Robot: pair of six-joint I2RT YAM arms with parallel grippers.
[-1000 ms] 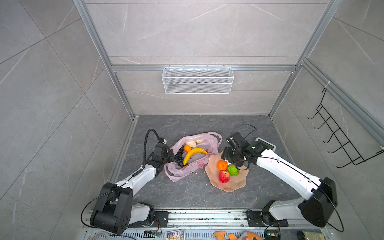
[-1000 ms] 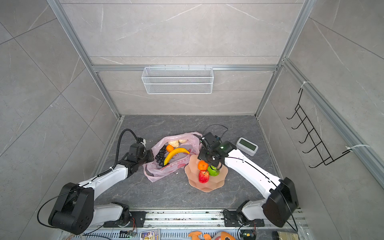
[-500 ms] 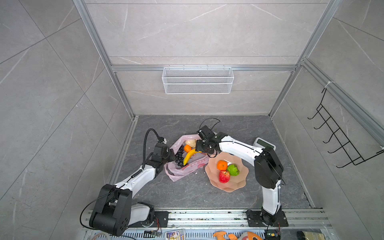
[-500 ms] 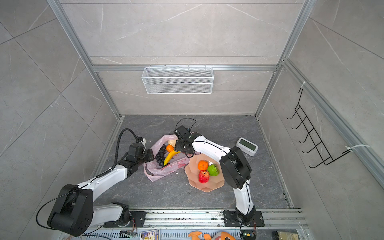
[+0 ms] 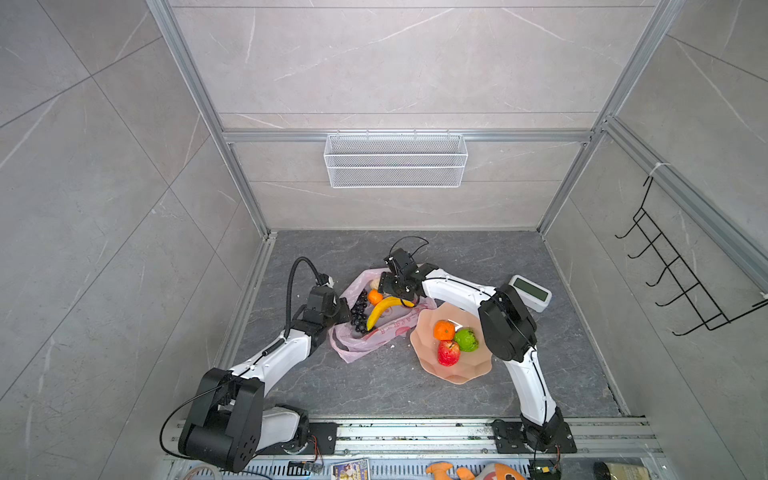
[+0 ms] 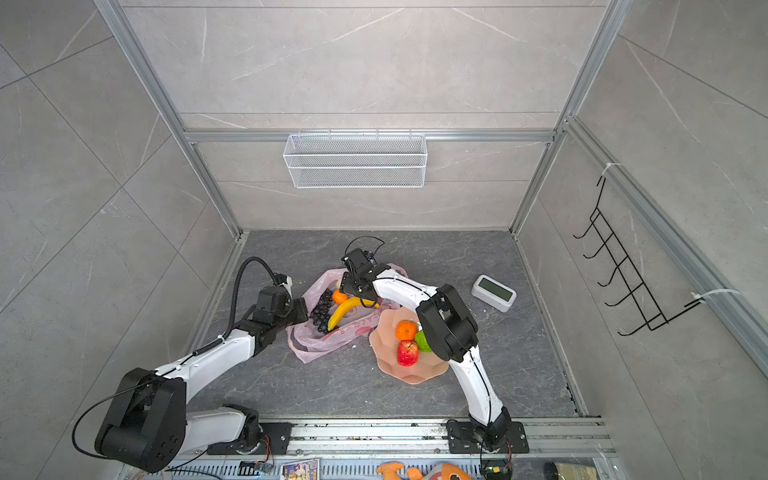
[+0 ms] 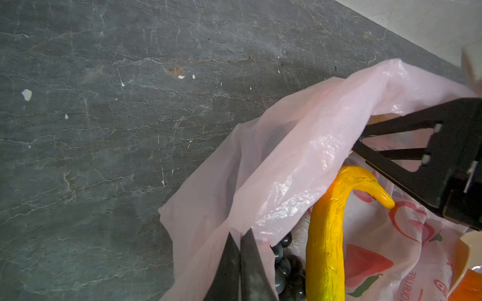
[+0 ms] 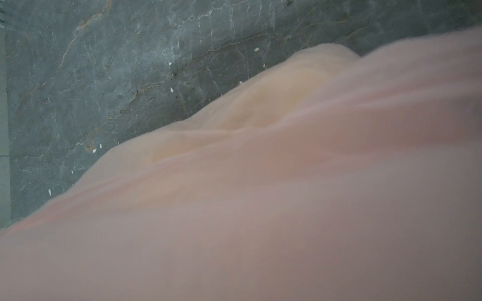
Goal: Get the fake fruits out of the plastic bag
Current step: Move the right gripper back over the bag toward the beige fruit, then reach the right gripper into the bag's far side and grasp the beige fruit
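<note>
With the left hand [image 7: 240,234] pinched shut on the bag [image 7: 300,156] rim on the surface [image 7: 104,130], the right hand [image 5: 403,296], its spread unclear, should straddle the pale fruit behind the banana inside the mouth, clear of film, before closing.

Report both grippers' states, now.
Left gripper: shut on the bag.
Right gripper: reaching into the bag; open or shut cannot be told.

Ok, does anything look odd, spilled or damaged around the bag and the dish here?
Small white flecks lie scattered over the dark tabletop beside the plastic bag, like chipped debris. The right wrist view is mostly filled by blurred pink plastic, so it shows little. Nothing else stands out.
</note>
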